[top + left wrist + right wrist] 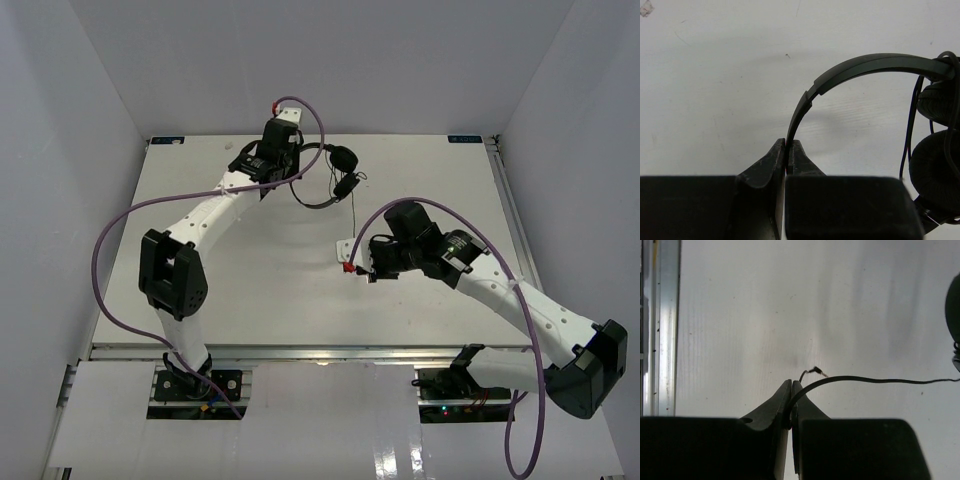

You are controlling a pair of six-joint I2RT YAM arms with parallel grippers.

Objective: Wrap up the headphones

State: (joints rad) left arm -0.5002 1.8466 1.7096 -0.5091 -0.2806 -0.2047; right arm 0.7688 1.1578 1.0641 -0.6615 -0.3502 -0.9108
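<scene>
Left gripper (788,146) clamps the headband (865,64), holding the headphones (338,170) at 12 o'clock above the table (200,290). Right gripper (791,387) pinches the cable (865,379), which runs from it toward 12 o'clock.

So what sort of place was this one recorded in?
Probably a lab test cell: a white table boxed in by plain grey walls, with two robot arms bolted at its near edge.
</scene>
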